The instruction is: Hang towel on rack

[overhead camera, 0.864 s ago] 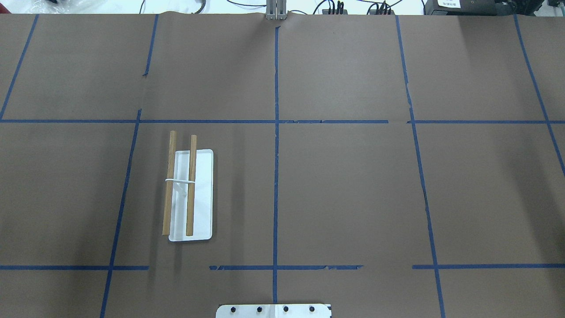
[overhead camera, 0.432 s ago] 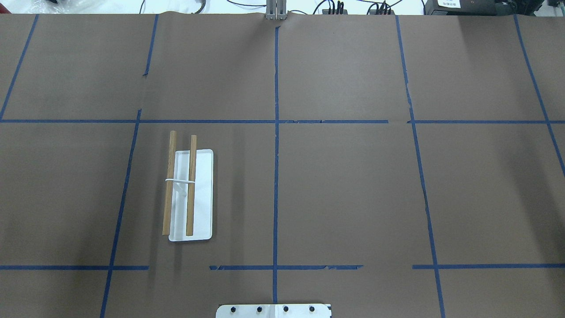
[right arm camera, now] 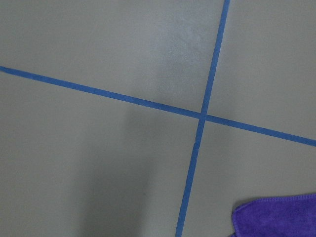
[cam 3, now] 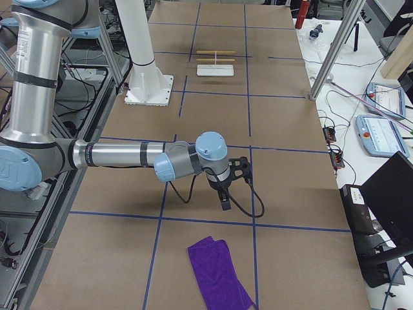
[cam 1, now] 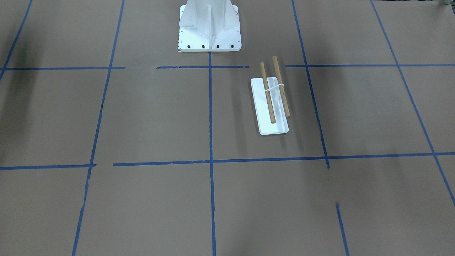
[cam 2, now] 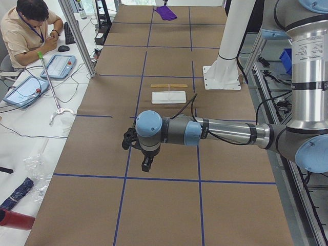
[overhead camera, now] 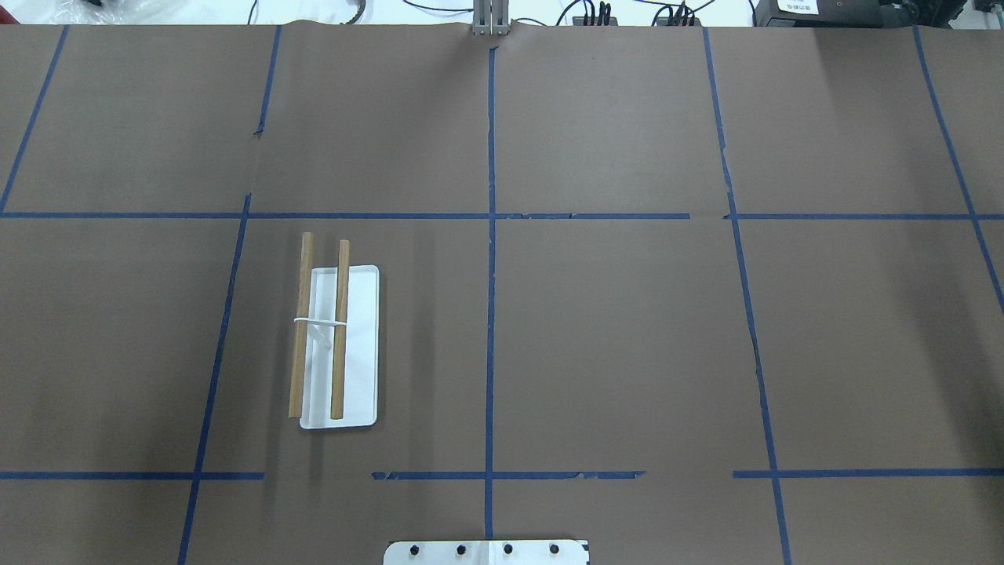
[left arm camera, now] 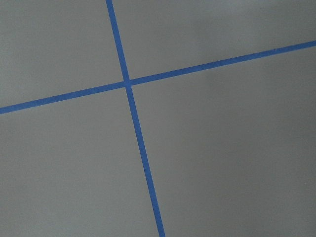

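Starting at my left: the left arm reaches out high over the surface with its tool pointing down. Its wrist camera shows only brown paper and crossed blue tape. Only the side camera shows the left jaws, so I cannot tell how far open they are. I see nothing in them.

Next along is the rack, in the left half of the surface and fairly near the white pedestal. Its two wooden rods point away from the robot. A white bracket holds them up off the base, which I judge leaves room for cloth to drape. Both rods are bare.

Further right, the right arm is posed the same way, tool down. I cannot tell the state of the right jaws either.

The towel lies loosely folded on the surface at the far right end, near that tool and well apart from the rack. One corner shows in the right wrist view. Since it sits on the right arm's side, I would pick it up with that arm. Nothing has been grasped yet.
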`<state>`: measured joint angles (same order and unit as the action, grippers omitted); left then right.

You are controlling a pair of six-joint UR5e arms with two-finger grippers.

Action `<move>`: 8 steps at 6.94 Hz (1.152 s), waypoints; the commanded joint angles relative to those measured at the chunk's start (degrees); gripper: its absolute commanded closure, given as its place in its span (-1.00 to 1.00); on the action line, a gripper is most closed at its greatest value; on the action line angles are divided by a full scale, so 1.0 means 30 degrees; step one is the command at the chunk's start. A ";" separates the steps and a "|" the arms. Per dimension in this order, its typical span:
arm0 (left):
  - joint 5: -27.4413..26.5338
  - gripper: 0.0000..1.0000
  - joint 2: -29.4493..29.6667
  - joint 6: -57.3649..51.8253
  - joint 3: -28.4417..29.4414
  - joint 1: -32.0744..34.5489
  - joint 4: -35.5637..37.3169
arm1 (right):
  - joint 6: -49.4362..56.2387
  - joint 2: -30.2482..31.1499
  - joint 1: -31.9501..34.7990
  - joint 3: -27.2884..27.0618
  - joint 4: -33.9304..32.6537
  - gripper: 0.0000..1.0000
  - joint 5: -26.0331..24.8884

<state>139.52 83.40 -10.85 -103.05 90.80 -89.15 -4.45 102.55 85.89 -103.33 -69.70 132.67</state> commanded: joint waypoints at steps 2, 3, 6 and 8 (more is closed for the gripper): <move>-0.0158 -1.00 0.0033 -0.0017 -0.0046 -0.0004 -0.1213 | -0.1849 0.0914 -0.0240 0.0864 0.3623 -1.00 0.0631; -0.0129 -1.00 0.0033 -0.0017 0.0099 -0.0004 -0.1916 | -0.1160 0.0885 -0.0474 0.2232 0.4387 -1.00 0.0485; -0.0129 -1.00 0.0033 0.0071 0.0423 -0.0062 -0.3446 | 0.1278 0.0680 -0.0680 0.7917 0.8044 -1.00 -0.1619; -0.0158 -1.00 0.0004 0.0042 0.0423 -0.0062 -0.3446 | 0.1688 0.0999 -0.2115 0.9216 0.9690 -0.99 -0.2006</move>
<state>139.11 83.47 -10.69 -101.82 90.64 -99.36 -0.15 104.91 81.27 -78.13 -43.96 127.51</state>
